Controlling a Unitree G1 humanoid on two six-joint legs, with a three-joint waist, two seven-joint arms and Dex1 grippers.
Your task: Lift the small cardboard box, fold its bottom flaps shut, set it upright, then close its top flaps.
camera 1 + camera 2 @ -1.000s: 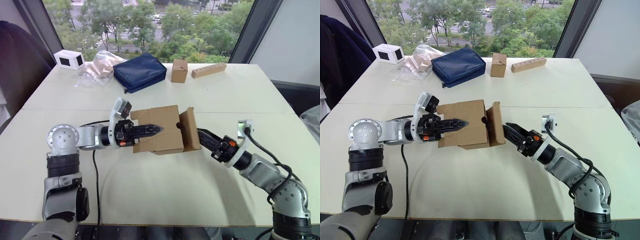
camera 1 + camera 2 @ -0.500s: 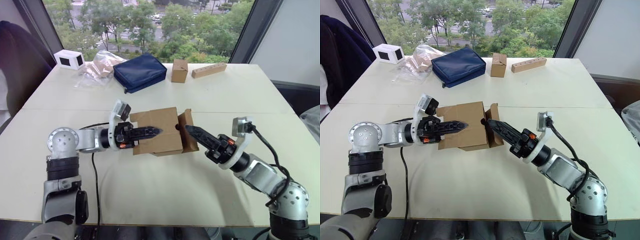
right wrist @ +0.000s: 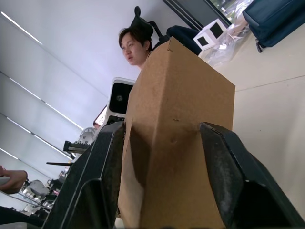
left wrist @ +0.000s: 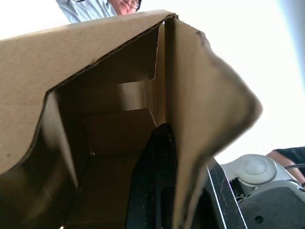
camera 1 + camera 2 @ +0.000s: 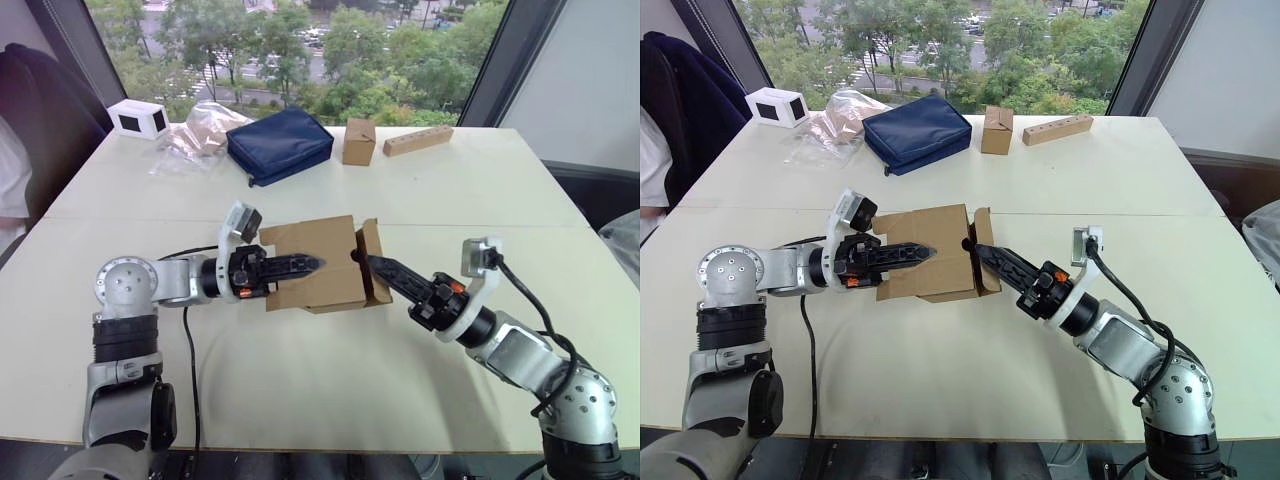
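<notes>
the small brown corrugated cardboard box [image 5: 315, 266] is lifted, pinched on one wall by the left gripper [image 5: 300, 265]; the right gripper [image 5: 385, 270], spread apart, presses the end flap almost shut. upright setting and top flaps are left.

Left hand [image 4: 183, 191] finger [image 4: 155, 186] inside small cardboard box [image 4: 95, 71].

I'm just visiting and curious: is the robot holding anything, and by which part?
The left gripper holds the box by a side wall. The open right gripper only straddles its end flap.
</notes>
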